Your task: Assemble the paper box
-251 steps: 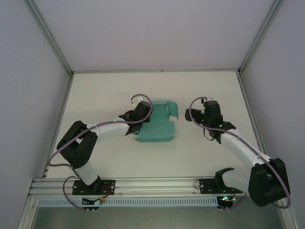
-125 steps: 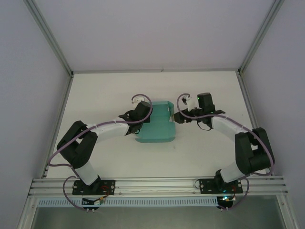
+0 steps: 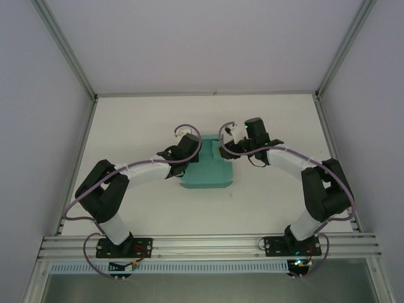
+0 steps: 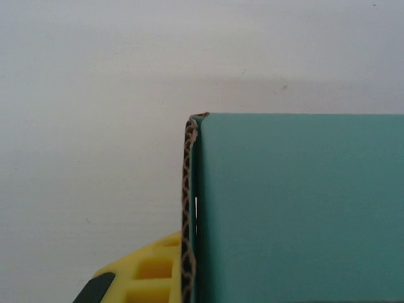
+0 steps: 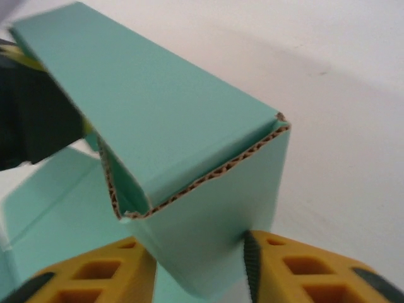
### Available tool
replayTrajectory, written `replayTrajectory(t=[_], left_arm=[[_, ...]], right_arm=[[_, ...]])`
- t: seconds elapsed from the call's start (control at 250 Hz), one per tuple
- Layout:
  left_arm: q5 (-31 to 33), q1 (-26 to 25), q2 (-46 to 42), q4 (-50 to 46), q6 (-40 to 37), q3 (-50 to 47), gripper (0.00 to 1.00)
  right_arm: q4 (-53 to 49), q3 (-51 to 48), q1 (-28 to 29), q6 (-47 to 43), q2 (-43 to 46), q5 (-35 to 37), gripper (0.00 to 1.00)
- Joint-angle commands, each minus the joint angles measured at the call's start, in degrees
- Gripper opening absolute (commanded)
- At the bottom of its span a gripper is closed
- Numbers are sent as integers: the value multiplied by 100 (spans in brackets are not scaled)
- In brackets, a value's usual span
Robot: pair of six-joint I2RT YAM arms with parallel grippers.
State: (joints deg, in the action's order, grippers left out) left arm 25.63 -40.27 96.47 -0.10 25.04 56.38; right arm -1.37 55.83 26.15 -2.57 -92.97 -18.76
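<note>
The paper box [image 3: 205, 172] lay mid-table [image 3: 271, 126] between the 2 arms: the left gripper [image 3: 187, 146] stayed clenched on its left wall while the right gripper [image 3: 226, 151], newly swung in, was closing on the raised right flap, starting that side's inward fold.
</note>
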Motion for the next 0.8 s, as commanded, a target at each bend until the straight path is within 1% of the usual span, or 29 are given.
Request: replayTrajectory(t=[0.0,0.088,0.124,0.256,0.335,0.439,0.507,0.627,0.699,0.795], left_arm=[[-71,1,-282,131,87,-27,0],[-82,0,-302,131,140,-39,0],[-116,-2,-311,140,143,-39,0],[-28,-13,-321,7,287,-6,0],[27,-7,-296,-84,397,30,0],[104,-10,-243,-177,560,65,0],[193,-7,-216,-246,645,95,0],[442,-15,-139,-470,792,198,0],[751,-13,-72,-789,1012,335,0],[1458,-12,75,-1461,1576,577,0]], right_arm=[[263,257,586,593,-238,2127,27],[114,514,925,1263,-555,3908,22],[-101,685,1003,1574,-724,4441,20],[-617,1096,1074,2408,-1137,5599,6],[-616,1182,1117,2628,-1271,6057,0],[-1080,1408,1127,3117,-1427,6790,0],[-1247,1494,1128,3278,-1501,7041,0],[-831,1268,1108,3178,-1358,6749,0],[-597,1138,1111,3159,-1265,6783,0],[-466,1040,1108,3147,-1137,6831,0]])
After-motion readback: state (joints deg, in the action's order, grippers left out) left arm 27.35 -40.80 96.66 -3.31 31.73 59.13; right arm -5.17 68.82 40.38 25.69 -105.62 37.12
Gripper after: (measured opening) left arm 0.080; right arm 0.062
